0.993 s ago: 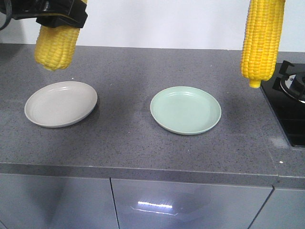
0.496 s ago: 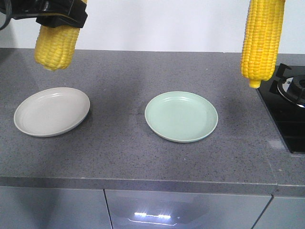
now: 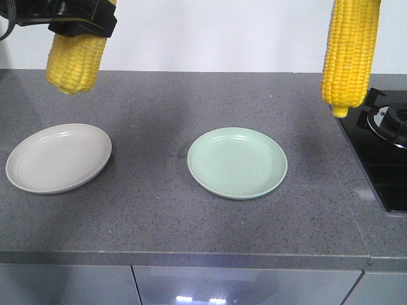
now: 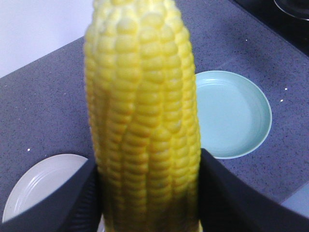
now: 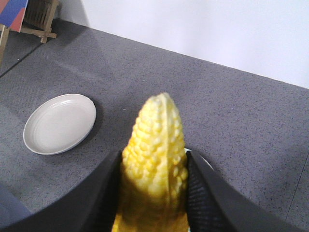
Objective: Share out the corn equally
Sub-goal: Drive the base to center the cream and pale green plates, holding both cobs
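Above the grey speckled countertop (image 3: pixel 159 101), both claws carry corn. The left gripper (image 4: pixel 149 193) is clenched on a thick yellow corn cob (image 3: pixel 75 60) at the far left. The right gripper (image 5: pixel 152 193) grasps a longer tapered yellow cob (image 3: pixel 350 54), which hangs tip-down by the black stove (image 3: pixel 381 152). Within the last second the round beige plate (image 3: pixel 57 157) and the round pale green plate (image 3: pixel 236 162) slid left and nearer in the front view while the cobs held position, so the base is probably moving. Both plates are bare, with one cob due on each.
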`<state>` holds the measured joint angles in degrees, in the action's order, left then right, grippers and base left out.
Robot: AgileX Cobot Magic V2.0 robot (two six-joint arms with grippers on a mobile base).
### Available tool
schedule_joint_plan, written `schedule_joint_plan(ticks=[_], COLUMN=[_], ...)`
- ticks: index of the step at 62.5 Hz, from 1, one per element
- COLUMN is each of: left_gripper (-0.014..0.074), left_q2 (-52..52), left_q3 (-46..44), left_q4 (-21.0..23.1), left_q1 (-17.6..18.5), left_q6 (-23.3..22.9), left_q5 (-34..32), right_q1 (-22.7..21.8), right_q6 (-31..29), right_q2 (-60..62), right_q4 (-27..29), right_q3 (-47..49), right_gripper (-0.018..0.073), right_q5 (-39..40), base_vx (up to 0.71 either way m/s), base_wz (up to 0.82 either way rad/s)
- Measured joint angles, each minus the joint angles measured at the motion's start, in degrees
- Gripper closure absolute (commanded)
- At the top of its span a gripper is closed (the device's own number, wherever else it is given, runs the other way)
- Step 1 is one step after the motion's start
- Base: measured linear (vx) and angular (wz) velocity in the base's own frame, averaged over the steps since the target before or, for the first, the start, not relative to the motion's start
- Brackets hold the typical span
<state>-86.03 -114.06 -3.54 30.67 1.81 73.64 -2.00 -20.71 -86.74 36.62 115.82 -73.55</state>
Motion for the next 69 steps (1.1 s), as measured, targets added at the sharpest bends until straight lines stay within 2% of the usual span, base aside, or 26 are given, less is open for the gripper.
schedule_joint_plan(ticks=[69], left_gripper=[0.0604], left_q2=[0.0], left_q3=[0.0], left_q4=[0.0], left_q1=[0.0], left_q6=[0.0], left_q5=[0.0], right_q1=[0.0], right_q6=[0.0], right_q2=[0.0], right_q4=[0.0], right_q3=[0.0], right_gripper=[0.0459], right_q5=[0.0], base_vx=[0.08], base_wz=[-0.03])
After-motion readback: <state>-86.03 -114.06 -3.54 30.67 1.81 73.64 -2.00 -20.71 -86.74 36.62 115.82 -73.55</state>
